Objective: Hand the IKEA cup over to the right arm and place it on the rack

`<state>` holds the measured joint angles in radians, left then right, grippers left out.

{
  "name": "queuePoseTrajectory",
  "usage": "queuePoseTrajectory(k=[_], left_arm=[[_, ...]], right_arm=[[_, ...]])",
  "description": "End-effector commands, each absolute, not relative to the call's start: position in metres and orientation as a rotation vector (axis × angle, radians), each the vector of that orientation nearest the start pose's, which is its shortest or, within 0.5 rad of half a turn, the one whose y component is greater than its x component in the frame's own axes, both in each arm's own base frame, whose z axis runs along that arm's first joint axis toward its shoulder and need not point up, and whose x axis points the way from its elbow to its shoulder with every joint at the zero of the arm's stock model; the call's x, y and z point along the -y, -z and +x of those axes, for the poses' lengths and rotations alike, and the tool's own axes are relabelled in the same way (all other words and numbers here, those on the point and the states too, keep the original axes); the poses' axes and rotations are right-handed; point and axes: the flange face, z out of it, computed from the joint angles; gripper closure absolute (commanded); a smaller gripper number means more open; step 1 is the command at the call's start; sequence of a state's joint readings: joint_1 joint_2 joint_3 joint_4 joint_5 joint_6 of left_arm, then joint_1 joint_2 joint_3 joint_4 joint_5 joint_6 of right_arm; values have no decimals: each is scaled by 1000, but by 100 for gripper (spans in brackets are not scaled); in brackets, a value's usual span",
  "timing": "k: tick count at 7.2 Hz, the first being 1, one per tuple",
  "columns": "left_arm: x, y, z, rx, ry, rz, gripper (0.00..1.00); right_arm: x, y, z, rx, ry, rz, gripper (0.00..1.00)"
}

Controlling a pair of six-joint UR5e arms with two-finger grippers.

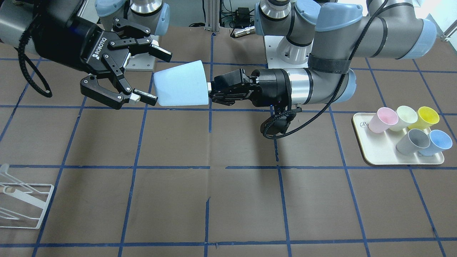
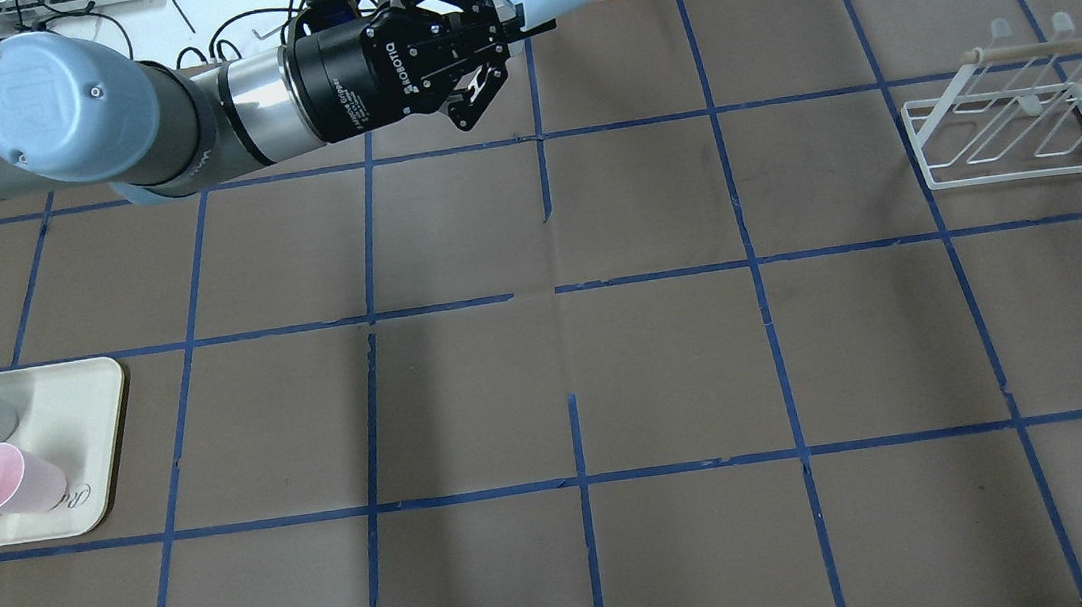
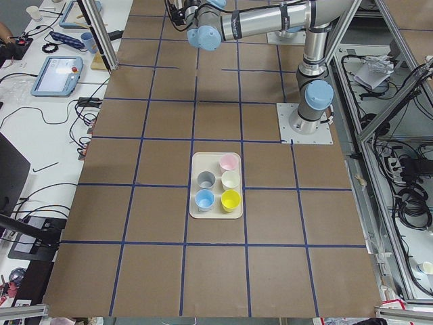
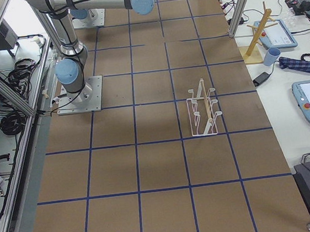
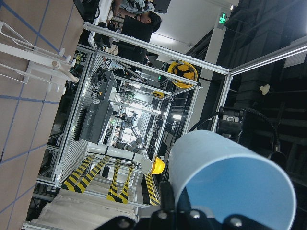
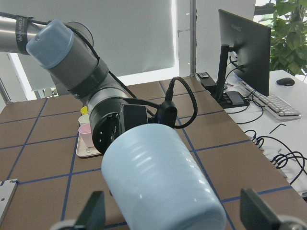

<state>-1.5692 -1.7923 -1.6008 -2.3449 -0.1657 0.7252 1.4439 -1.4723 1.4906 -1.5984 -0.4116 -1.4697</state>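
Observation:
The IKEA cup (image 1: 182, 84) is pale blue and hangs on its side above the table, base toward my right gripper. My left gripper (image 1: 211, 89) is shut on its rim. My right gripper (image 1: 153, 75), the bulky ROBOTIQ one, is open, and its fingers straddle the cup's base end without touching it. In the right wrist view the cup (image 6: 158, 182) fills the middle, with the fingertips (image 6: 93, 211) wide apart on either side. The left wrist view shows the cup's open mouth. The white wire rack (image 1: 21, 203) stands on the table and also shows in the overhead view (image 2: 1015, 128).
A cream tray (image 1: 382, 153) holds pink, pale green, yellow, grey and deeper blue cups on my left side; it also shows in the overhead view (image 2: 80, 412). The brown table has a blue tape grid. A looped cable (image 1: 282, 125) hangs under the left wrist.

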Motion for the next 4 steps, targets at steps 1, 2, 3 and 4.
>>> queuePoseTrajectory(k=[1, 2, 3, 4], left_arm=[[539, -404, -231, 1449, 131, 331, 100], [539, -405, -231, 1449, 129, 328, 100], [538, -404, -231, 1449, 130, 329, 100], [538, -404, -231, 1449, 130, 329, 100]], right_arm=[[560, -523, 165, -1695, 928, -1257, 0], [565, -516, 165, -1698, 916, -1244, 0], [565, -515, 165, -1702, 909, -1235, 0], [566, -515, 165, -1717, 889, -1203, 0]])
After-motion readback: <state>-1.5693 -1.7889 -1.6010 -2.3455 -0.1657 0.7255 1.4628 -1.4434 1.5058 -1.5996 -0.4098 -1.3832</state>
